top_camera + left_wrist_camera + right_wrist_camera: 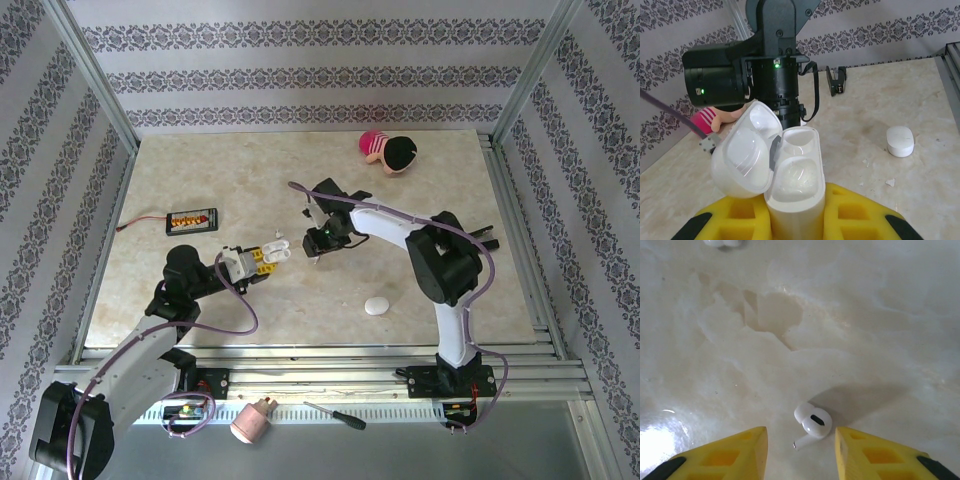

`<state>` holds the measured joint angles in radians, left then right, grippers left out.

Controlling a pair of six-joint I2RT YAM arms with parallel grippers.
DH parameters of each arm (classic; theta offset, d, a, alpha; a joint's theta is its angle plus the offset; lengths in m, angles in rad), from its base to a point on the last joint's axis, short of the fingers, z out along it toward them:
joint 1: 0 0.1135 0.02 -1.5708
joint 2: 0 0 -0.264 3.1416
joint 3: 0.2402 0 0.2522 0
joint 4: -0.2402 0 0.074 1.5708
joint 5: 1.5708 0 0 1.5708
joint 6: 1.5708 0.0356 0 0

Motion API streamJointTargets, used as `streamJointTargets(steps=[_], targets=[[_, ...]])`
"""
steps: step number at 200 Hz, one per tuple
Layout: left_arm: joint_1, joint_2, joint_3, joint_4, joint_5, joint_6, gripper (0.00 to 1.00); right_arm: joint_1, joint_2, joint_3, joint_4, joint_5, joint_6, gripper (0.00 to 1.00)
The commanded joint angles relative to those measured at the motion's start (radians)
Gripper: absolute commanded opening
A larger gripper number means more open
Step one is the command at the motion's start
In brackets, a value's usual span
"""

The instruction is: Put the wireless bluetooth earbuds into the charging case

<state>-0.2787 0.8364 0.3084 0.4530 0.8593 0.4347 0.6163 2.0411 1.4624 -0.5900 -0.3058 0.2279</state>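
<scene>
Over earbud [812, 422] | right end effector [800, 440] astride; left end effector [795, 220] clamps case [795, 175]

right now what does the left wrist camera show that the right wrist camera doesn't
Left wrist view: an open white charging case, lid flipped back and both wells looking empty, clamped in the left gripper. Beyond it are the right arm and a closed white case lying on the table.
Right wrist view: one white earbud lying on its side between the open jaws of the right gripper, touching neither.
Shared: the pale marbled table surface.
</scene>
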Motion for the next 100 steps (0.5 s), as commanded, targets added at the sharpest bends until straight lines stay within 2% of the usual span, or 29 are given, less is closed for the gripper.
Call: streamJointTargets(steps=[1,100], targets=[[0.016,-0.024,0.008,-0.038,0.01,0.022,0.0,-0.002,0.036,0.042,-0.054,-0.031,-0.019,0.4],[0.019,-0.017,0.025,-0.055,0.026,0.026,0.0,-0.027,0.084,0.041,-0.032,-0.091,-0.029,0.34]])
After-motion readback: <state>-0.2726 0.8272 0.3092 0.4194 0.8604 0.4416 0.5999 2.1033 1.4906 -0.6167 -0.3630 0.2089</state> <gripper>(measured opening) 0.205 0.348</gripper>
